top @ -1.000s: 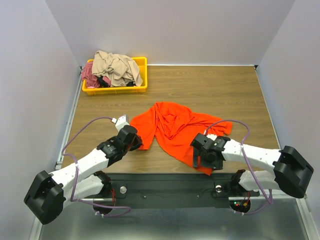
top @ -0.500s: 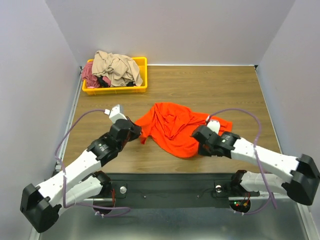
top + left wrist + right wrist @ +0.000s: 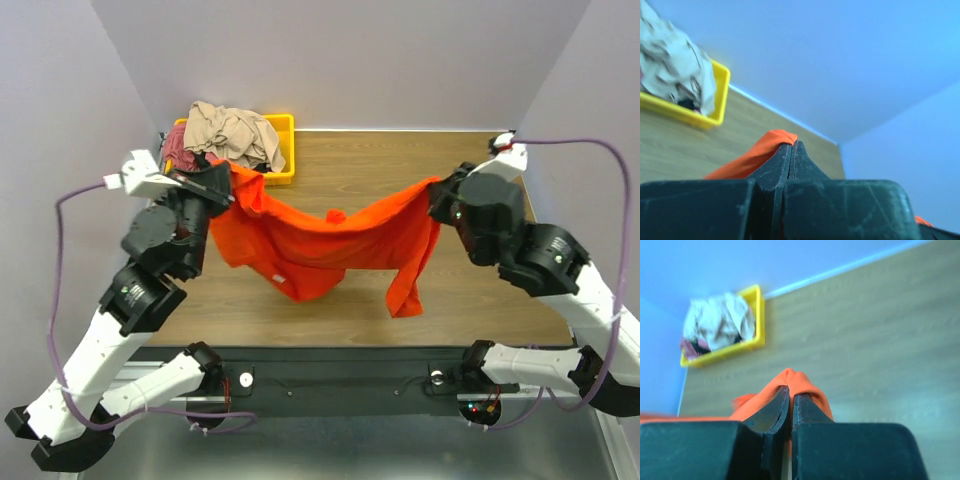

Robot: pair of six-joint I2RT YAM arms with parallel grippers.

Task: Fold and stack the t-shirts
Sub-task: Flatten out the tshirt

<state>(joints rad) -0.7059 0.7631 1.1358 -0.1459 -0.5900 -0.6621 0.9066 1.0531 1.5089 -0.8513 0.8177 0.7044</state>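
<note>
L gripper point(image 3: 226, 180), R gripper point(image 3: 440, 195) both clamped on orange t-shirt point(image 3: 320, 250) edges; shirt now lifted above table point(image 3: 400, 165), stretched left-right, was crumpled near edge. Next, prob: lay flat.

No legible text or labels.

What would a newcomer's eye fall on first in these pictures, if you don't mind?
The bright orange-red t-shirt hangs stretched in mid-air above the wooden table, with the left gripper and the right gripper each shut on one end of it. In the table's far left corner, a yellow tray holds a heap made up of a beige-tan shirt and a dusty-pink shirt.
</note>
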